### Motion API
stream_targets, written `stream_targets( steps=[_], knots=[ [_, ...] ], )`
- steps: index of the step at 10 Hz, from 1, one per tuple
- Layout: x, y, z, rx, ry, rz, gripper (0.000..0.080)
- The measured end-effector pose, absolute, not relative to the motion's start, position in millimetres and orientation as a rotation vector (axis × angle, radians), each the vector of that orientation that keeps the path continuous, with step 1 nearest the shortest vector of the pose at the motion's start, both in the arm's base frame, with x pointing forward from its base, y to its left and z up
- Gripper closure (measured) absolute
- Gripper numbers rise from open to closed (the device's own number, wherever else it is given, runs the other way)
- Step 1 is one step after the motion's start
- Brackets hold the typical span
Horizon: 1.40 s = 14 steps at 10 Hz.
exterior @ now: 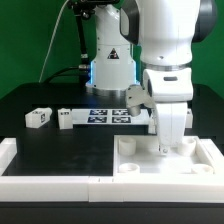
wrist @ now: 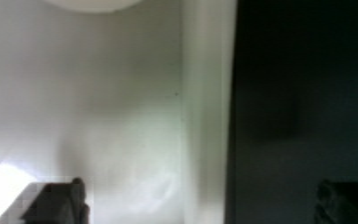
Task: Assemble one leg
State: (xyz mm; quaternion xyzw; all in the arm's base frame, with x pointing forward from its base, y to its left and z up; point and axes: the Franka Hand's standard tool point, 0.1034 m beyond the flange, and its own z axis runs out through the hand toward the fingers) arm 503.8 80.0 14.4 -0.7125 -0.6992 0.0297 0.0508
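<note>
The exterior view sits low, facing the arm [exterior: 165,40] across the black tabletop [exterior: 60,150], with the white tray [exterior: 205,160] nearest. The wrist view looks down past the fingertips [wrist: 51,200] of the claw [wrist: 194,208], very close and blurred. Both views share the tray's edge against the tabletop.

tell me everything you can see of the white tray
The tray is a large, flat, white square part, plastic-looking, with round sockets at its corners. It lies flat on the black table at the exterior view's right. The open tool hangs over one edge; whether it touches cannot be told.
</note>
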Motion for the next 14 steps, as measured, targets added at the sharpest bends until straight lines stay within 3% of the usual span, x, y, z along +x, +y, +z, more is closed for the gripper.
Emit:
stream_targets(
  steps=[2,6,9,12,14],
  knots=[
    [504,80,15.1,-2.172,-2.126,0.09,0.015],
    [463,90,60.5,-2.401,-1.938,0.11,0.015],
    [462,89,58.0,-2.433,-1.893,0.116,0.015],
    [461,90,57.4,-2.724,-1.467,0.131,0.015],
    [433,95,53.1,-2.973,-0.908,0.101,0.015]
  ],
)
